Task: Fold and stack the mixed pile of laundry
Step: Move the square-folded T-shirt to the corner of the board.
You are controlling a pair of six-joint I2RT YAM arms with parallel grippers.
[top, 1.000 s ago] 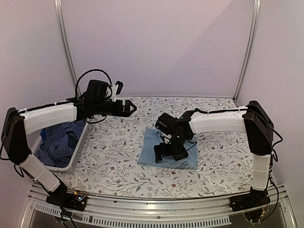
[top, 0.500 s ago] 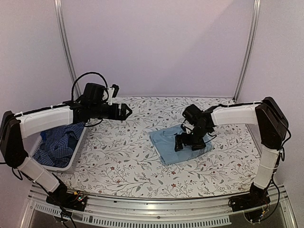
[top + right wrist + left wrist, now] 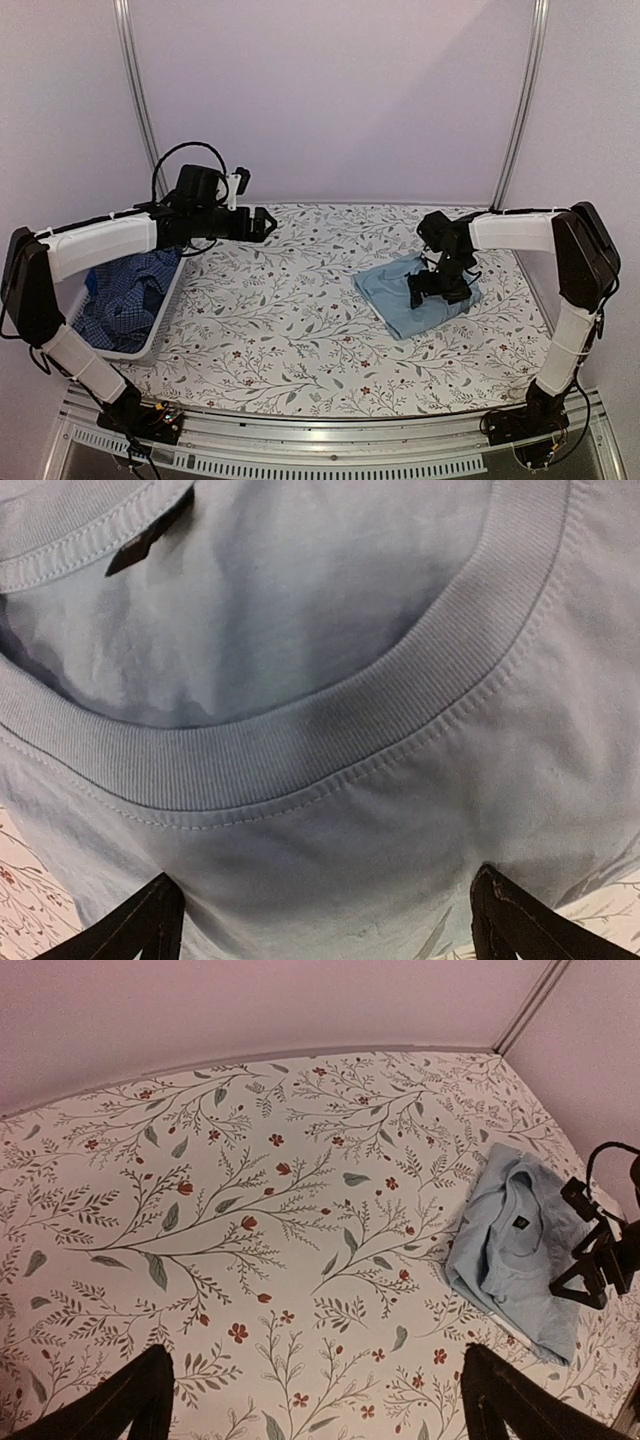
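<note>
A folded light-blue shirt [image 3: 392, 298] lies on the flowered table, right of centre, its ribbed collar [image 3: 300, 750] filling the right wrist view. My right gripper [image 3: 440, 290] stands open and rests down on the shirt's right part, one finger [image 3: 150, 925] on each side of the cloth below the collar, nothing pinched between them. The rest of the mixed laundry pile, with a dark blue check shirt [image 3: 125, 295], sits in the white basket [image 3: 165, 300] at the left. My left gripper [image 3: 265, 222] hovers open and empty over the left middle of the table; the light-blue shirt [image 3: 510, 1250] shows at its right.
The basket stands at the table's left edge under my left forearm. Metal frame posts [image 3: 520, 100] rise at both back corners before the pale wall. The table's back edge [image 3: 300, 1055] runs well beyond the left gripper.
My right gripper has slid the folded light-blue shirt from the table's middle toward the right and back. The left gripper has drawn back slightly.
</note>
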